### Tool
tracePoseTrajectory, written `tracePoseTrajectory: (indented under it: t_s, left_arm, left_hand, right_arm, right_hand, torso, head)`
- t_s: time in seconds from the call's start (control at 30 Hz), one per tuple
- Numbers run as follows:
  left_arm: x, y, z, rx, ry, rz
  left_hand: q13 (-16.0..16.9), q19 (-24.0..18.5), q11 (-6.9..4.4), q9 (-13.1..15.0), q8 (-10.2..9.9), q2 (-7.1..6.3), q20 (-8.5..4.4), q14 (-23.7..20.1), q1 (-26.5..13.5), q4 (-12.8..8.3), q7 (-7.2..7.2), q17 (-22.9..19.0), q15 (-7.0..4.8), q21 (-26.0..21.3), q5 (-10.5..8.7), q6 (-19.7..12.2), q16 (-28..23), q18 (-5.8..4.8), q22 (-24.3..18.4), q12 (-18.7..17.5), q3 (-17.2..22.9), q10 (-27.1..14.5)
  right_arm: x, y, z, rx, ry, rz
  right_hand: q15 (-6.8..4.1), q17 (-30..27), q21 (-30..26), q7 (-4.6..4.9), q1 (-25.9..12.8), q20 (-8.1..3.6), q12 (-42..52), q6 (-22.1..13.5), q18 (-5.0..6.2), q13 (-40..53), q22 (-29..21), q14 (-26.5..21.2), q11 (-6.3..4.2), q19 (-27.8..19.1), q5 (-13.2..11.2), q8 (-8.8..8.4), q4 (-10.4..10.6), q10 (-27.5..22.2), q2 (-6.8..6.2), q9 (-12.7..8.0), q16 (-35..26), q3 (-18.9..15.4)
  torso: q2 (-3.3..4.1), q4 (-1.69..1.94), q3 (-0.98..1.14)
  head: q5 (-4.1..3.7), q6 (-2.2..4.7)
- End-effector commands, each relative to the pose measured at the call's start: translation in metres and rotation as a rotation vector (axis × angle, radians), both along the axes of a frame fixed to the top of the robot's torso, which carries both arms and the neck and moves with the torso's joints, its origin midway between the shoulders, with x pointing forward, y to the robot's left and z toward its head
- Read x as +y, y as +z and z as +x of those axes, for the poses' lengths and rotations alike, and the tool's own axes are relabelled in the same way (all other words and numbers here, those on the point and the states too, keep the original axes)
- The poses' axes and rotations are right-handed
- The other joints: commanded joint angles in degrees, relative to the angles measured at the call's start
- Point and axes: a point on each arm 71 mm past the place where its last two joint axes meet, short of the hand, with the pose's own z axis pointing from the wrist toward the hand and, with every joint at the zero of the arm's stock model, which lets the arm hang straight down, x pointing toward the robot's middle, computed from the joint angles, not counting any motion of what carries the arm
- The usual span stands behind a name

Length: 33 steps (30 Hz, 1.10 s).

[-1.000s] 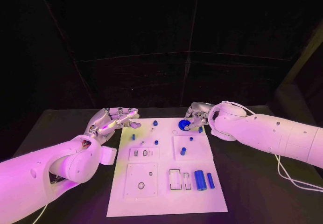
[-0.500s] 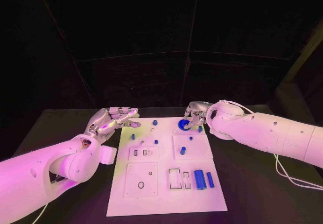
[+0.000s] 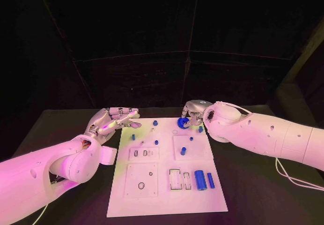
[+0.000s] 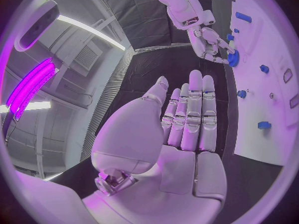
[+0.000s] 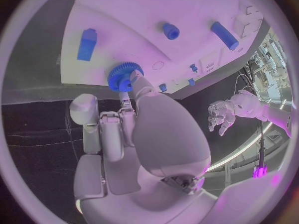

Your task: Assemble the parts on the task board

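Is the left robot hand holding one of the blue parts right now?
No, the left robot hand is open with straight fingers and an empty palm, off the task board.

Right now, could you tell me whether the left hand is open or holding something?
Open: the left hand holds nothing, fingers straight, beside the board.

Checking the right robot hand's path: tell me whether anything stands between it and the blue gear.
Nothing visible does. The right robot hand already has a fingertip on the blue gear at the task board's far edge.
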Motion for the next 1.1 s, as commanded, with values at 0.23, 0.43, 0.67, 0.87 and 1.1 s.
tracePoseTrajectory:
  t_s: [0.23,0.43,0.67,0.87,1.1]
  left_arm:
    - [-0.002,0.002,0.000,-0.006,-0.018,-0.005]
    - [-0.002,0.002,0.000,-0.006,-0.020,-0.005]
    - [-0.003,0.001,0.000,-0.005,-0.022,-0.006]
    - [-0.004,0.001,0.000,-0.005,-0.023,-0.006]
    - [-0.005,0.001,0.000,-0.005,-0.025,-0.006]
  left_hand:
    - [-0.02,0.35,0.40,-0.01,-0.28,0.00,-0.08,-0.18,0.13,-0.40,0.50,0.14,0.36,-0.36,-0.01,0.08,-0.31,0.31,-0.07,-0.21,-0.04,0.15]
    - [-0.02,0.35,0.40,-0.01,-0.28,0.00,-0.08,-0.18,0.13,-0.40,0.50,0.14,0.36,-0.36,-0.01,0.08,-0.31,0.31,-0.07,-0.21,-0.04,0.15]
    - [-0.02,0.35,0.40,-0.01,-0.28,0.00,-0.08,-0.18,0.13,-0.40,0.50,0.14,0.36,-0.36,-0.01,0.08,-0.31,0.31,-0.07,-0.21,-0.04,0.15]
    - [-0.02,0.35,0.40,-0.01,-0.28,0.00,-0.08,-0.18,0.13,-0.40,0.50,0.14,0.36,-0.36,-0.01,0.08,-0.31,0.31,-0.07,-0.21,-0.04,0.15]
    - [-0.02,0.35,0.40,-0.01,-0.28,0.00,-0.08,-0.18,0.13,-0.40,0.50,0.14,0.36,-0.36,-0.01,0.08,-0.31,0.31,-0.07,-0.21,-0.04,0.15]
  right_arm:
    - [0.021,0.015,-0.016,-0.121,0.057,0.036]
    - [0.049,0.020,-0.027,-0.139,0.112,0.063]
    - [0.085,0.020,-0.027,-0.138,0.162,0.071]
    - [0.101,0.013,-0.023,-0.124,0.178,0.064]
    - [0.115,0.001,-0.019,-0.095,0.193,0.051]
  right_hand:
    - [-0.49,9.10,0.32,-0.80,-2.49,0.00,0.19,2.53,-0.61,4.60,0.26,4.73,-0.22,0.63,0.82,-1.25,0.19,0.38,-1.75,0.15,0.41,5.52]
    - [-0.45,9.16,0.38,-0.78,-4.27,0.05,0.11,2.84,-0.62,4.78,0.28,4.75,-0.16,0.65,1.09,-1.92,-0.28,0.47,-3.14,0.17,0.42,8.92]
    - [-0.43,9.14,0.36,-0.75,-5.33,0.06,-0.02,3.04,-0.60,4.82,0.20,4.74,-0.13,0.60,1.05,-2.28,-0.74,0.47,-3.82,0.19,0.41,11.09]
    - [-0.41,9.06,0.35,-0.71,-5.65,0.08,-0.10,3.02,-0.59,4.79,0.16,4.73,-0.10,0.58,1.07,-2.43,-0.92,0.43,-3.97,0.18,0.38,11.75]
    - [-0.36,8.98,0.34,-0.58,-6.14,0.11,-0.22,2.80,-0.60,4.73,0.13,4.71,-0.01,0.57,1.14,-2.69,-1.09,0.37,-4.19,0.15,0.34,12.38]
  torso:
    - [-0.05,0.10,-0.08]
    - [0.02,0.14,-0.01]
    - [0.05,0.13,-0.11]
    - [0.09,0.18,-0.08]
    - [0.08,0.15,-0.06]
  head:
    - [0.48,0.29]
    - [0.93,0.37]
    - [1.22,0.20]
    - [1.45,0.12]
    - [1.86,-0.15]
